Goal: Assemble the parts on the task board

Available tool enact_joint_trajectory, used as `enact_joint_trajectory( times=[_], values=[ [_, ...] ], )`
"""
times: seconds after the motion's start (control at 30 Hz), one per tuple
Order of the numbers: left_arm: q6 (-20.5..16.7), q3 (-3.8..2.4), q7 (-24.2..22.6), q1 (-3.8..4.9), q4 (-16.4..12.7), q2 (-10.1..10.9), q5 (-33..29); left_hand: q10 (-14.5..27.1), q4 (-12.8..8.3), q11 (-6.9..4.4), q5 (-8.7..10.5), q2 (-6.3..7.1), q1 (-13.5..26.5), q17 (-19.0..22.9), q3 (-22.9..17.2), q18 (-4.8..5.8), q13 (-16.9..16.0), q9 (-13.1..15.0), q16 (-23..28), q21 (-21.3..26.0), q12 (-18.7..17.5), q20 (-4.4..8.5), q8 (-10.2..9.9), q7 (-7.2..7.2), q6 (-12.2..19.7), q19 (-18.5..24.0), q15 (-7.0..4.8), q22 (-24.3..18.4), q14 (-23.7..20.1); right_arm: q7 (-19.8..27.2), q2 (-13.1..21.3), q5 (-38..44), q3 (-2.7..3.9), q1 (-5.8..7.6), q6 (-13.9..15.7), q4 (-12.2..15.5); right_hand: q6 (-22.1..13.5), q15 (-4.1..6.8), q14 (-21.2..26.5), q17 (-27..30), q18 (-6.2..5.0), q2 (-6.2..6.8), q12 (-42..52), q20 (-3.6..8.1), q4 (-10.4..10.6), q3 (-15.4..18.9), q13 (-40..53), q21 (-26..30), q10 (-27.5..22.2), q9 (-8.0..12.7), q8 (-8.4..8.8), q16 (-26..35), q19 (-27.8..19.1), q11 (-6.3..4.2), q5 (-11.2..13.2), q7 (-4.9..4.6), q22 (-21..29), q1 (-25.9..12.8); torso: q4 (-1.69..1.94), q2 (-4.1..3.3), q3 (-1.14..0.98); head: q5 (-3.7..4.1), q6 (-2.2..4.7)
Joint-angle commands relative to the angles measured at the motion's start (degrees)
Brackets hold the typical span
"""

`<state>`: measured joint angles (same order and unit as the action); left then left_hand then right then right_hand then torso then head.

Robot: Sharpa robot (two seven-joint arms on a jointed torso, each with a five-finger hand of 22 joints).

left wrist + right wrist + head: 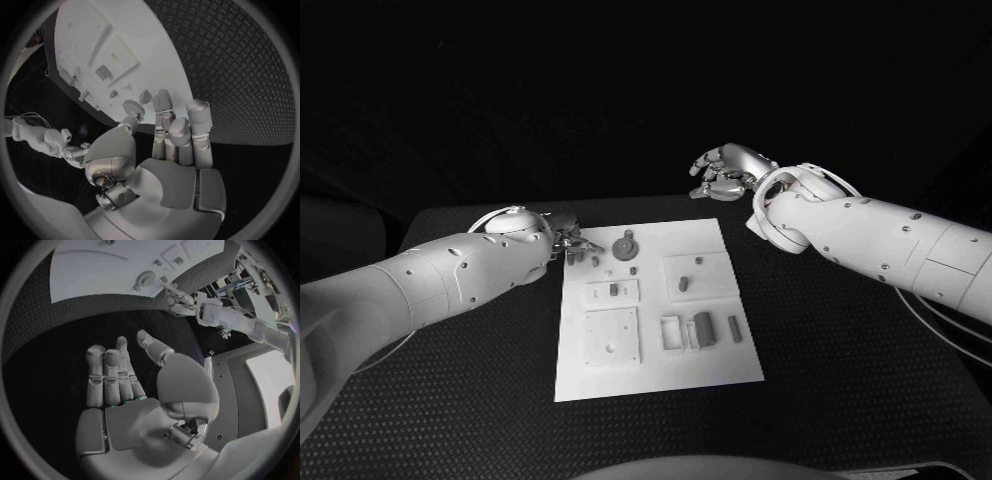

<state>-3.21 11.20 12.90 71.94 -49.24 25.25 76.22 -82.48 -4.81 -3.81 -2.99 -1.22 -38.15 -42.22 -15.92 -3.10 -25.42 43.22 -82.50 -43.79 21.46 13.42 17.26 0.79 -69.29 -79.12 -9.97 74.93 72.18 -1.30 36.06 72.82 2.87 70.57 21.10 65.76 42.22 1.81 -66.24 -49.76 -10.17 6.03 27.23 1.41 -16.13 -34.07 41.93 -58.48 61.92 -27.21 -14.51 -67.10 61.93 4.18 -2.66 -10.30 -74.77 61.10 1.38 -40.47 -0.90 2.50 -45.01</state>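
The white task board lies flat in the middle of the black tabletop, its long side running away from the robot. Small parts rest on it: a round toothed wheel near the far edge, a few small pegs just beside it toward the left hand, a short dark pin on a raised square to the right, and open trays, a thick cylinder and a thin rod lying flat in the nearer right section. A flat square plate sits in the nearer left section.

The left hand hangs at the far left corner of the board, next to the pegs and the toothed wheel. In the left wrist view its fingers stand straight and close side by side, the thumb lifted apart from them, and nothing lies between them. The fingertips point toward the wheel at the board's edge; whether they touch the board cannot be told.

The right hand is raised beyond the far right corner of the board, well apart from every part. In the right wrist view its fingers are extended and close together, the thumb held off to one side, and the palm is empty. That view also shows the board in the distance with the left hand at its edge.
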Motion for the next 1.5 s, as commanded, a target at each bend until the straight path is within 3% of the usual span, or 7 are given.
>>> enact_joint_trajectory(
  times=[0.03,0.8,1.2,1.5],
  values=[
    [1.47,-0.07,0.65,0.04,0.29,-0.44,-0.28,0.19,0.36,-0.11,0.16,0.36,-0.12,-0.09,-0.09,-5.24,-0.12,0.08,0.19,-0.32,0.15,0.15,0.19,0.25,-0.13,0.35,-0.22,1.34,-0.12,0.43,-0.10,0.03,0.03,-0.01,-0.42,0.16,-0.20,0.11,0.27,0.08,-4.83,-0.14,-0.16,0.17,0.16,0.27,0.10,0.19,-0.08,0.00,-0.22,0.14,0.10,0.27,-0.11,-0.67,-0.09,-0.37,-0.05,-0.03,-0.04,0.24,-0.14],
    [1.78,-0.08,0.86,-0.61,3.43,-2.75,-6.39,2.16,-1.68,0.53,-1.29,1.19,-2.93,0.00,-1.44,-4.57,-0.93,0.30,3.03,0.08,-0.32,0.02,-1.12,1.07,1.34,1.51,0.40,0.89,0.24,0.37,-0.65,0.03,0.03,0.00,-0.47,0.30,-0.20,0.12,0.27,0.09,-4.83,-0.14,-0.16,0.17,0.19,0.27,0.12,0.20,-0.08,0.00,-0.23,0.13,0.12,0.26,-0.11,-0.67,-0.10,-0.45,0.04,0.03,-0.10,0.58,-0.41],
    [2.81,-0.13,1.14,-2.09,5.78,-3.99,-7.31,2.23,-1.95,0.56,-1.30,1.26,-3.03,-0.03,-1.55,-4.51,-0.99,0.31,3.19,0.13,-0.35,0.00,-1.20,1.10,1.38,1.50,0.42,0.86,0.31,0.32,-0.79,0.03,0.03,0.01,-0.49,0.42,-0.20,0.12,0.26,0.10,-4.83,-0.15,-0.16,0.18,0.21,0.26,0.14,0.20,-0.06,0.00,-0.24,0.12,0.14,0.26,-0.11,-0.66,-0.11,-0.49,-0.04,-0.07,-0.03,0.74,-0.41],
    [3.17,-0.18,1.08,-2.21,6.06,-4.20,-7.41,2.28,-2.05,0.58,-1.29,1.35,-2.99,-0.03,-1.56,-4.47,-1.02,0.32,3.29,0.18,-0.37,-0.01,-1.26,1.13,1.42,1.50,0.44,0.83,0.34,0.33,-0.86,0.03,0.03,0.02,-0.54,0.41,-0.21,0.12,0.26,0.10,-4.83,-0.15,-0.16,0.18,0.22,0.26,0.15,0.21,-0.06,0.00,-0.24,0.12,0.15,0.26,-0.11,-0.66,-0.12,-0.50,0.06,0.00,-0.02,0.92,-0.59]
  ],
)
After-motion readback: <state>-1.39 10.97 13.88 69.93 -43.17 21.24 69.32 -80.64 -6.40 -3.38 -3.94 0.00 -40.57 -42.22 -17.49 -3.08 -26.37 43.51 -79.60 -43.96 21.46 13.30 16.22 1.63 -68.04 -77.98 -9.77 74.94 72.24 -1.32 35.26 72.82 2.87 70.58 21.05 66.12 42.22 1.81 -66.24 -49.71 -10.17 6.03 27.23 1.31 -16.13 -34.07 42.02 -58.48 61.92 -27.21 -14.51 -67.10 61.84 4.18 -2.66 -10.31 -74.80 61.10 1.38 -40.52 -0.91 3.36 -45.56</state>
